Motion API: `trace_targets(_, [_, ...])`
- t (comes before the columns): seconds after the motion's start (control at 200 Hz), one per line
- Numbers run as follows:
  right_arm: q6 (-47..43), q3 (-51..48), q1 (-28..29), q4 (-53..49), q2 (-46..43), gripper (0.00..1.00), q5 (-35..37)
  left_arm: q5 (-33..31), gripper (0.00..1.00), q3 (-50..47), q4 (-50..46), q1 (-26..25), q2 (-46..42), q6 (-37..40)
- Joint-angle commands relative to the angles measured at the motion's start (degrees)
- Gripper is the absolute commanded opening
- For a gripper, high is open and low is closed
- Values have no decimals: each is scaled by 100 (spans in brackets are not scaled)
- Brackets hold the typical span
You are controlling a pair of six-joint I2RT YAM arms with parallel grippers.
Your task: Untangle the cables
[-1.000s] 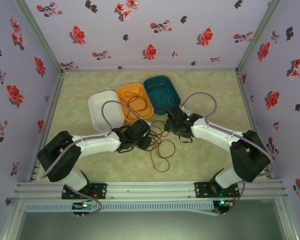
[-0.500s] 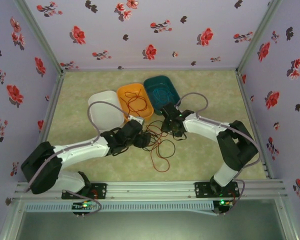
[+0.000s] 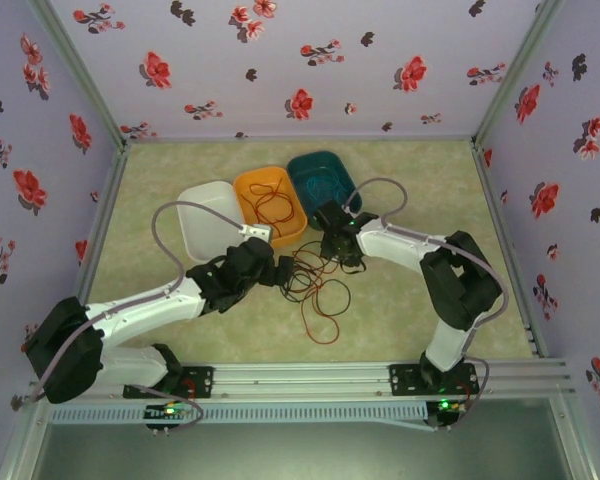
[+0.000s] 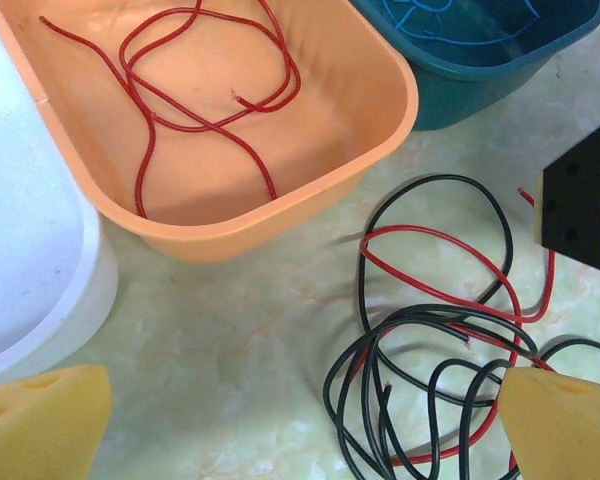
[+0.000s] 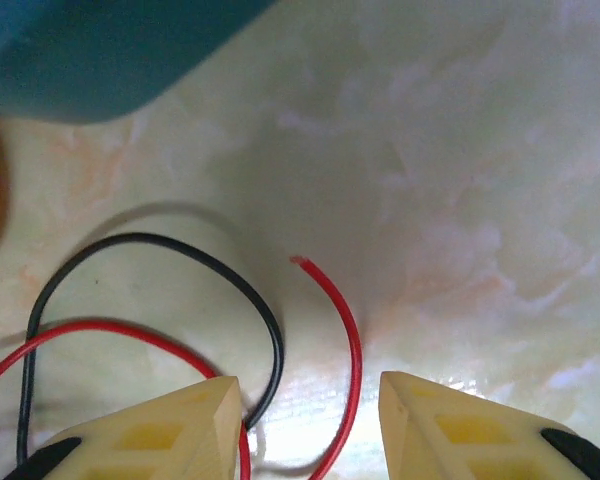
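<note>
A tangle of black and red cables [image 3: 315, 285] lies on the table in front of the bins. In the left wrist view the loops [image 4: 430, 350] lie just inside the right-hand fingertip [image 4: 565, 425]. My left gripper [image 4: 305, 400] is wide open over bare table, holding nothing. My right gripper [image 5: 305, 385] stands low over the tangle's far edge, jaws partly open. A red cable end [image 5: 350, 340] runs between the jaws without being pinched, and a black loop [image 5: 270, 340] passes by the left fingertip [image 5: 150, 435]. Another red cable [image 4: 210, 90] lies in the orange bin [image 4: 360, 160], and a blue one [image 4: 460, 15] in the teal bin [image 4: 480, 85].
Three bins stand side by side behind the tangle: white [image 3: 212, 215], orange [image 3: 270, 205] and teal [image 3: 323, 185]. The two grippers [image 3: 270, 268] [image 3: 332, 245] are close together on either side of the tangle. Walls enclose the table on three sides.
My left gripper has opened wide while it rose higher. The right gripper has moved left and down onto the tangle, and its jaws have narrowed.
</note>
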Motion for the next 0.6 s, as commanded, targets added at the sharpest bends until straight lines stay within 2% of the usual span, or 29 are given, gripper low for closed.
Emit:
trace_targets(0.0, [-391, 245, -25, -287, 204, 40, 462, -271, 100, -16, 59, 50, -103, 79])
trace_targets(0.465, [-671, 202, -162, -23, 679, 32, 143, -375, 100, -52, 68, 71, -172, 0])
trace_targets(0.595, [-670, 174, -161, -19, 777, 26, 74, -391, 100, -52, 50, 79, -182, -20])
